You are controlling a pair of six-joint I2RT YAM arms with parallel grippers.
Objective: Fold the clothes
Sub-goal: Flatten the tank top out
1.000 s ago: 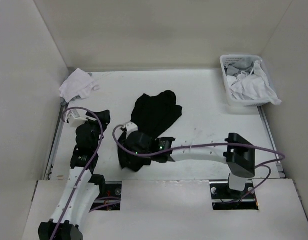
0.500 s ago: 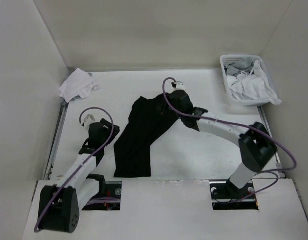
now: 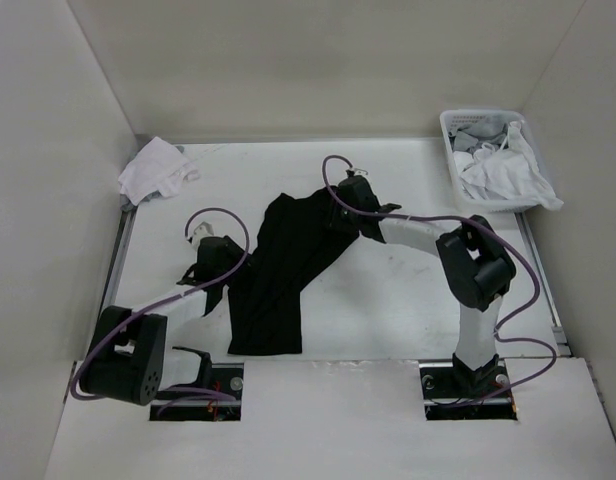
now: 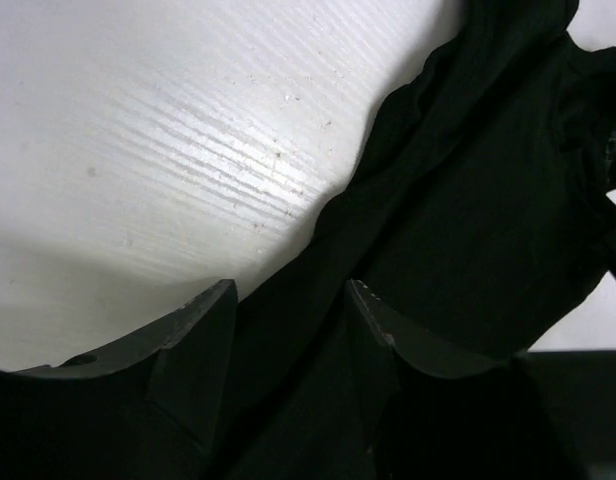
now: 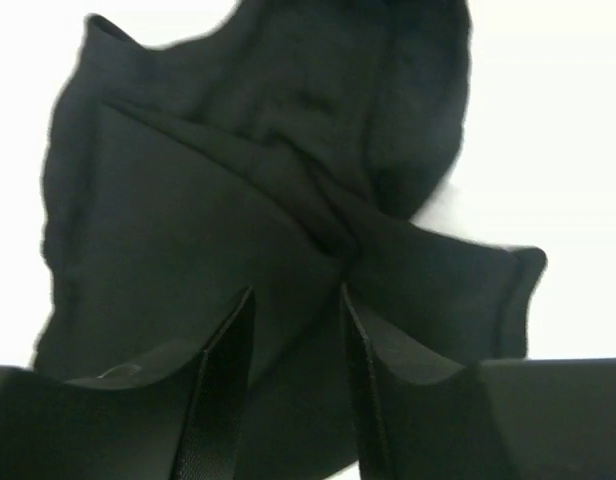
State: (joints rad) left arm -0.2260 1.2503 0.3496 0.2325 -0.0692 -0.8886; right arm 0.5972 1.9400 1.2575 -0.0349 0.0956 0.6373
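The black T-shirt (image 3: 278, 280) lies on the white table as a long crumpled band, running from the far middle down to the near edge. My left gripper (image 3: 231, 280) sits low at its left edge. In the left wrist view that gripper (image 4: 290, 290) is open, its fingers (image 4: 203, 330) apart with the shirt (image 4: 468, 200) edge lying between them. My right gripper (image 3: 335, 212) is over the shirt's far end. Seen from the right wrist, it (image 5: 296, 292) stands open just above bunched black fabric (image 5: 188, 200), gripping nothing.
A small white cloth bundle (image 3: 153, 170) lies in the far left corner. A white plastic basket (image 3: 454, 190) with white and grey garments stands at the far right. Pale walls close the table on three sides. Purple cables loop off both arms.
My right arm swung from the near left to the far middle, and its jaws have opened. My left arm dropped to the shirt's left edge, jaws narrowing.
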